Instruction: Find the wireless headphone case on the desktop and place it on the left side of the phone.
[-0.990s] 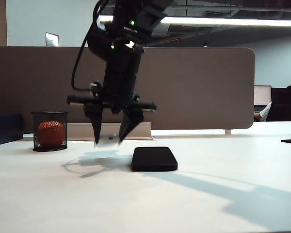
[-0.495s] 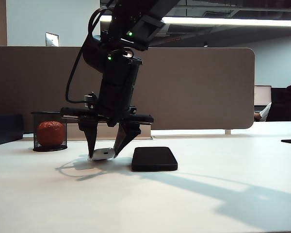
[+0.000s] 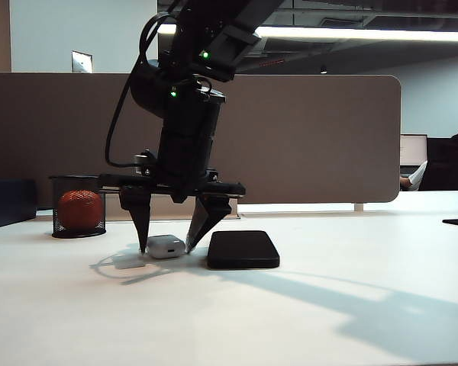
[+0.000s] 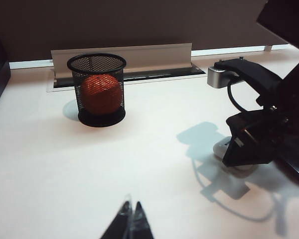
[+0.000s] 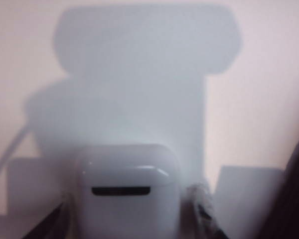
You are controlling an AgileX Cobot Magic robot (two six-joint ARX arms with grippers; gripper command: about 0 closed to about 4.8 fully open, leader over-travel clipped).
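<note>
The right arm reaches down from above, its right gripper (image 3: 166, 245) pointing straight at the desk (image 3: 305, 320), fingertips at the surface and jaws spread apart, not clamped on anything. The left gripper (image 4: 131, 219) is held raised and apart, its two fingertips pressed together.

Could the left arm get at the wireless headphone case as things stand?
Probably not cleanly. The left gripper sits shut and far from the wireless headphone case, and the right gripper stands open astride the case, beside the phone, blocking that approach.
</note>
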